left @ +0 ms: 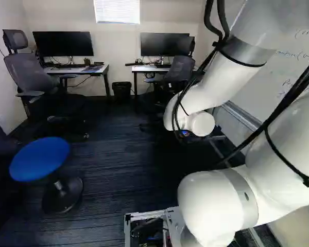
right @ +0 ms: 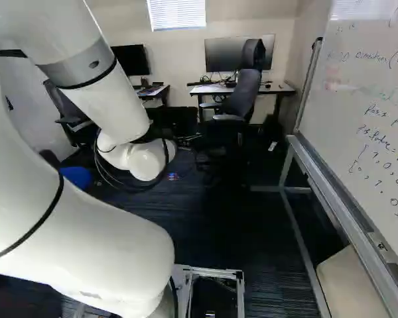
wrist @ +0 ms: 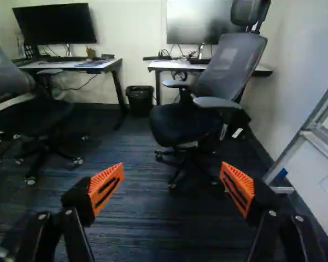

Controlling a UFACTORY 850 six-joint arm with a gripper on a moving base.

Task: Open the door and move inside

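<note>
Being held wide open, pincer [wrist: 171, 180] with nothing gripped, blue stool [left: 39, 159] positioned at lower left of left base view, whiteboard [right: 348, 99] set at right of right base view.

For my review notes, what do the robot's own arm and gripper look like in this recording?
The arm is glossy white with thick, rounded joints and tubular links. Grey bands ring it at places, and black cables run along its outside, held by black straps. The gripper is black with silver screw heads; its two fingers carry bright orange, ribbed pads with dark slots.
</note>
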